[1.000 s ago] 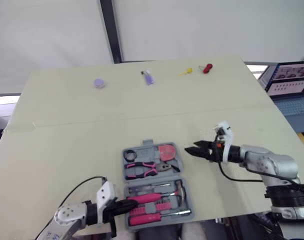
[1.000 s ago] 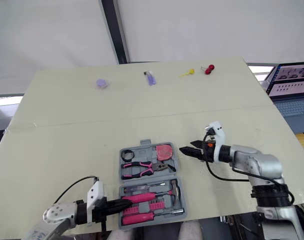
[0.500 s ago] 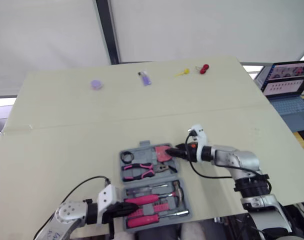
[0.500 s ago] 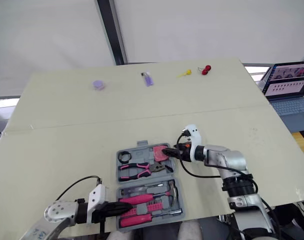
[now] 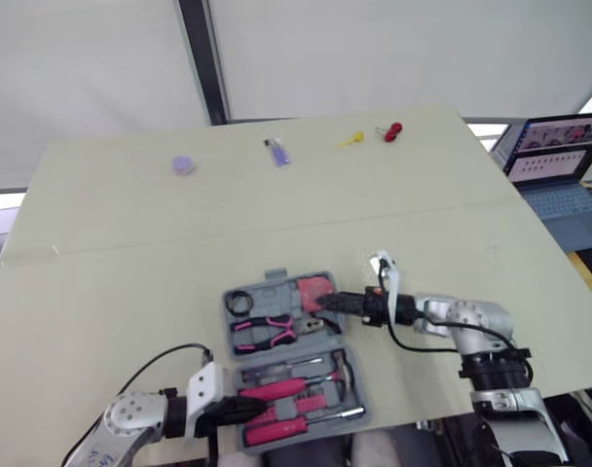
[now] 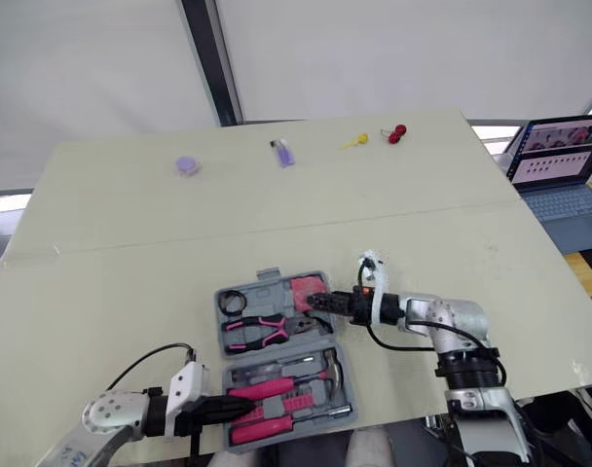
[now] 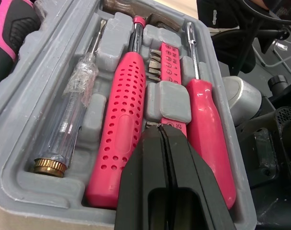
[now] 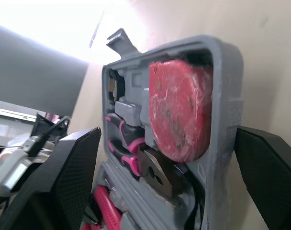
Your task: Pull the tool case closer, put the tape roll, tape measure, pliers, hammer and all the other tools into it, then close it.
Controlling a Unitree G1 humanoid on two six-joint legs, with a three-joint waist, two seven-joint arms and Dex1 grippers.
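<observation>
Head stereo overlooks table (image 5: 130, 253); wrist cameras close on tool case (image 8: 224, 76).

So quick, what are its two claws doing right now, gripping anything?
Left gripper: shut, holding nothing, over the tool case.
Right gripper: open, at the tool case's edge beside the tape measure.

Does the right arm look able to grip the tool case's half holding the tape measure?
Likely yes: the right gripper is open at the rim of the tool case, beside the tape measure. The wall sits between its spread fingers, with nothing blocking.
</observation>
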